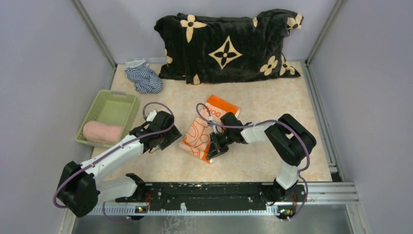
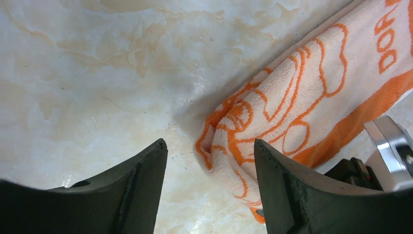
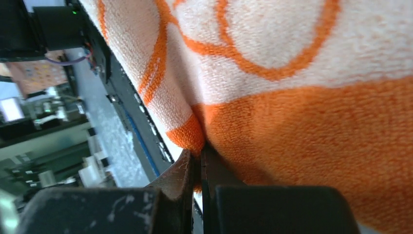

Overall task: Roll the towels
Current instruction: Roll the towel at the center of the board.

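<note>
The white towel with orange cartoon print lies folded in a long strip in the middle of the table. My right gripper is shut on its near corner; in the right wrist view the orange hem is pinched between the closed fingers. My left gripper is open just left of the towel; in the left wrist view the towel's near end lies between and beyond the spread fingers. The pale pink towel lies rolled in the green basket.
A blue-and-white striped cloth lies at the back left. A big black pillow with cream flowers leans on the back wall. Grey walls stand on both sides. The arms' base rail runs along the near edge.
</note>
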Tool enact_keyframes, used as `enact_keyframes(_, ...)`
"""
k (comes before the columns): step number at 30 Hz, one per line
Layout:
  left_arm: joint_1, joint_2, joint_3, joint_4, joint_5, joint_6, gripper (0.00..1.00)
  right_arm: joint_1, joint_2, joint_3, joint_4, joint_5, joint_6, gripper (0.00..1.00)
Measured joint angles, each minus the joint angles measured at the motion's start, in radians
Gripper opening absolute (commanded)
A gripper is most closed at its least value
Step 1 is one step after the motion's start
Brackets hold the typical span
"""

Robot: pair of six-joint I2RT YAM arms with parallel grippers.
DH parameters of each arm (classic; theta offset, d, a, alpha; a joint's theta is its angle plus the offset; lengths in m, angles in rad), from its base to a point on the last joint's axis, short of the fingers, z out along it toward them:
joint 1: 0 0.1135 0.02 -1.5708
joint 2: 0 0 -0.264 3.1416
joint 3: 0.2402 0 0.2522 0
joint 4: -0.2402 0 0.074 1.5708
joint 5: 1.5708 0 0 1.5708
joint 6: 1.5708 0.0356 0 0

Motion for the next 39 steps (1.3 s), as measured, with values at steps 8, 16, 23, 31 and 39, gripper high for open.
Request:
enact_keyframes(8, 0.001, -0.159, -0.122, 0.013, 0.050, 0.071, 0.74, -0.095, 0.083, 0.002, 0.048, -0.137, 0.092, 0.00)
enact_keyframes(16, 0.001, -0.216, -0.267, 0.175, 0.227, 0.140, 0.74, -0.116, 0.128, 0.039, 0.012, -0.177, 0.100, 0.00)
enact_keyframes(23, 0.002, -0.150, -0.312, 0.360, 0.268, 0.132, 0.69, -0.117, 0.146, 0.055, -0.007, -0.189, 0.097, 0.00)
enact_keyframes(31, 0.008, -0.014, -0.297, 0.460, 0.238, 0.117, 0.55, -0.118, 0.147, 0.066, -0.037, -0.186, 0.082, 0.09)
enact_keyframes(39, 0.013, 0.097, -0.228, 0.466, 0.229, 0.089, 0.53, -0.117, 0.001, 0.091, -0.179, -0.037, -0.011, 0.40)
